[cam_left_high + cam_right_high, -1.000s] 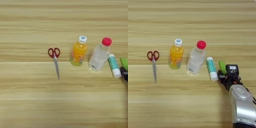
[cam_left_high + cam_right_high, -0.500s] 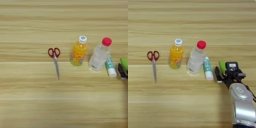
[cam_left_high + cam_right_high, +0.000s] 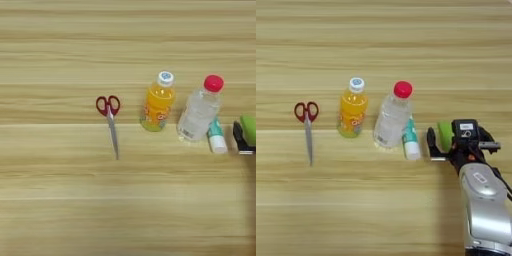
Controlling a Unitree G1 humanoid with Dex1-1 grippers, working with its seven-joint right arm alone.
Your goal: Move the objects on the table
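Note:
Five items stand in a row on the table (image 3: pixel 384 45). Red-handled scissors (image 3: pixel 306 126) lie at the left, blades towards me. To their right the orange juice bottle (image 3: pixel 352 107) stands, then the clear bottle with a red cap (image 3: pixel 392 117). The teal-and-white glue stick (image 3: pixel 411 140) lies against the clear bottle's right side. Just right of it is the light-green block (image 3: pixel 445 133), between the black fingers (image 3: pixel 431 145) of my right gripper (image 3: pixel 455 142), which is open around it. Only one finger (image 3: pixel 240 137) and the block (image 3: pixel 248 128) show at the left eye view's right edge.
My silver forearm (image 3: pixel 483 210) comes up from the bottom right corner. Bare wood runs along the far side and the near side of the row of items.
The glue stick has slid left until it rests against the clear bottle. My gripper's left finger has moved left with it. The green block and the other items have stayed put.

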